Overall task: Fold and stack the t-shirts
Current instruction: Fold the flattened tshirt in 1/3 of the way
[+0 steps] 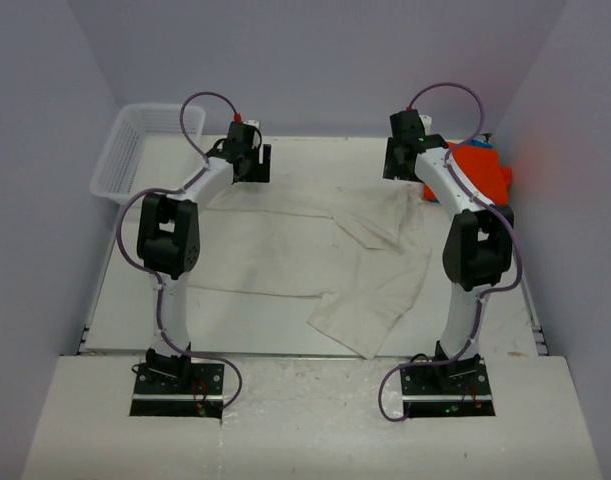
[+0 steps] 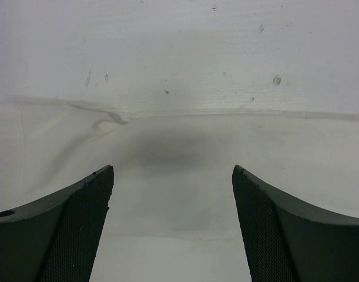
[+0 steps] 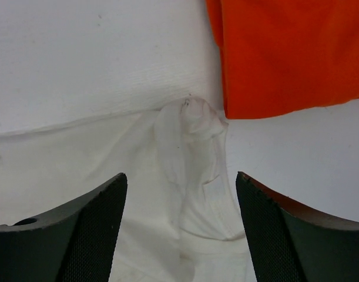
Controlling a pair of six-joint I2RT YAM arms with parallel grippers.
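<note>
A large cream t-shirt (image 1: 315, 255) lies spread over the middle of the table, its far edge along the back and a flap hanging toward the front right. An orange t-shirt (image 1: 477, 170) sits bunched at the back right, with a blue edge (image 1: 482, 143) behind it. My left gripper (image 1: 252, 168) hovers over the cream shirt's far left edge, open, with flat cloth (image 2: 173, 176) under the gap between its fingers. My right gripper (image 1: 400, 172) is open above a puckered corner of cream cloth (image 3: 191, 135), just beside the orange t-shirt (image 3: 291, 53).
A white mesh basket (image 1: 137, 150) stands at the back left corner. Grey walls close in the table on three sides. Bare tabletop (image 1: 155, 320) shows at the front left.
</note>
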